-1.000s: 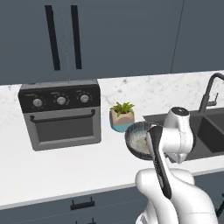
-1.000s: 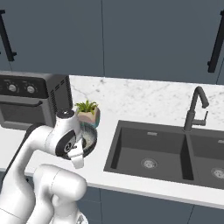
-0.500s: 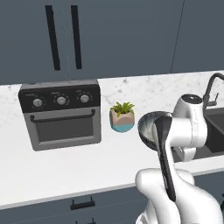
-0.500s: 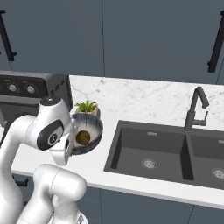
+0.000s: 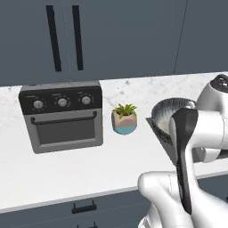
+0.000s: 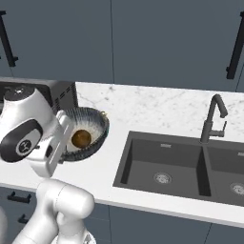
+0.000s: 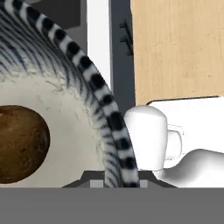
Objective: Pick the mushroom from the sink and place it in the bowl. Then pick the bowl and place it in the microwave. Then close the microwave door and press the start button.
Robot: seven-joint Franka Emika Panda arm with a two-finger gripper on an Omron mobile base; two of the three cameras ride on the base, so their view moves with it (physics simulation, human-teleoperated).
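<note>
We carry the round deep bowl (image 6: 85, 133), dark blue-grey and streaked on the outside and pale and speckled within, lifted clear of the white marble counter (image 6: 157, 107) and tipped so that its mouth shows to the right base view. Our two-finger gripper (image 7: 114, 180) sits at the bowl's striped rim, with the rim running down between the dark finger tips, so the fingers stand only narrowly apart and are clamped on the bowl's wall. The small rounded brown mushroom (image 6: 81, 138) lies inside the bowl against its pale inner surface; in the hand view it sits close at the left, well away from the rim. In the left base view the bowl (image 5: 170, 113) hangs to the right of the little pot with a green plant (image 5: 124, 119), and the grey countertop oven with three knobs (image 5: 62, 116) stands further left on the counter. To the right of the bowl the dark grey rectangular double-basin sink (image 6: 186, 167) lies set into the counter, its tall dark faucet (image 6: 213, 119) rising behind it. Dark cabinet doors with long black handles (image 5: 55, 38) close the wall above.
</note>
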